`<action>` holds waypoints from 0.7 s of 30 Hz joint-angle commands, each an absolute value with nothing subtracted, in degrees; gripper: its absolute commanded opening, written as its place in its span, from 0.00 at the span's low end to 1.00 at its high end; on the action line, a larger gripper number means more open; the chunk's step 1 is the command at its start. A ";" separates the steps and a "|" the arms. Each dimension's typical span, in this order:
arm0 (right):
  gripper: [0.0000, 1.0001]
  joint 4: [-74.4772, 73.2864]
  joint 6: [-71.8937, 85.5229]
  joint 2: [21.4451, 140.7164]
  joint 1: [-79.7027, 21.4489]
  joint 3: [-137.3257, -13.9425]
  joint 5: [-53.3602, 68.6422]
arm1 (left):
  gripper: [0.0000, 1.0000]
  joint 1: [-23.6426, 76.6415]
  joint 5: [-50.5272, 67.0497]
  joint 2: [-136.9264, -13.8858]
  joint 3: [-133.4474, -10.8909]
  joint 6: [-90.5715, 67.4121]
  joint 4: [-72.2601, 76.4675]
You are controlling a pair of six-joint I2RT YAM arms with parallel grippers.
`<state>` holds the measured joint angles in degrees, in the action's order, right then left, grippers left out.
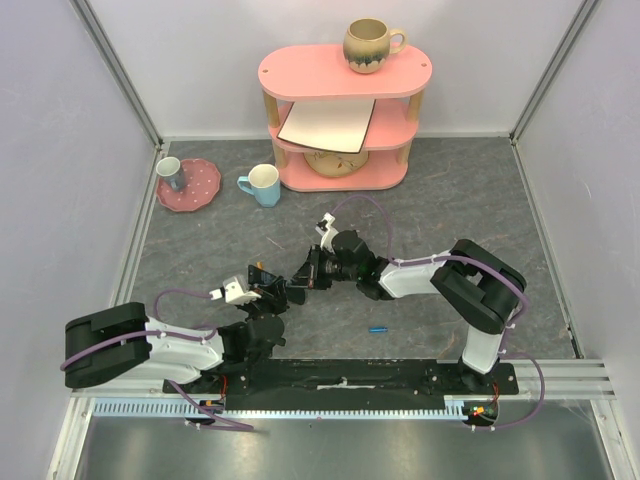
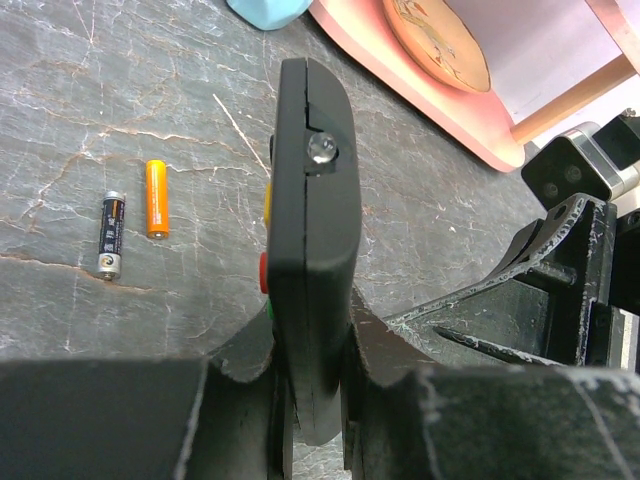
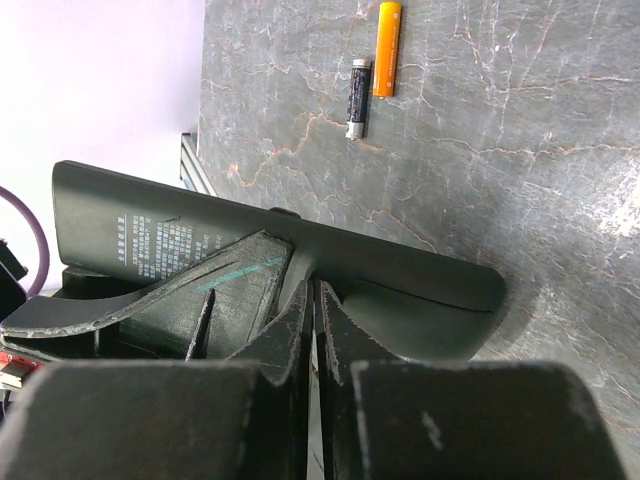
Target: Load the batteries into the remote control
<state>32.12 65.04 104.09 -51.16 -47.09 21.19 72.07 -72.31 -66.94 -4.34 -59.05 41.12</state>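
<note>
Left gripper (image 2: 312,345) is clenched on the slim black plastic remote control (image 2: 310,220), which stands on edge between its two fingers above the grey marbled tabletop (image 2: 120,100). The free end of the bar points away toward the pink three-tier shelf (image 1: 345,115). Yellow and red buttons peep out along the remote's left edge, and a small silver screw (image 2: 322,150) sits near its far end. From the other side, the right gripper (image 3: 308,290) comes up against the remote's flat back, which carries a block of pale printed text. Its fingers are fully shut, with no gap between them, and they grip nothing. Two small cylinders lie loose on the tabletop beyond the remote and well apart from it. They are an orange battery (image 2: 157,198) and a black battery (image 2: 111,235) with silver ends, lying side by side, nearly parallel and not touching.
</note>
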 commanded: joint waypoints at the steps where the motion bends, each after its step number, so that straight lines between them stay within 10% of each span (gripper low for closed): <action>1: 0.07 32.34 64.95 105.29 -51.50 -49.04 21.53 | 0.02 72.25 -75.23 -66.53 -5.19 -56.43 39.55; 21: 0.00 18.20 59.42 106.08 -52.65 -51.94 18.55 | 0.02 72.25 -75.32 -66.53 -5.62 -56.07 39.29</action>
<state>27.29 63.33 104.71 -51.33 -50.02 20.86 72.07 -73.45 -66.70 -4.34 -59.02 40.38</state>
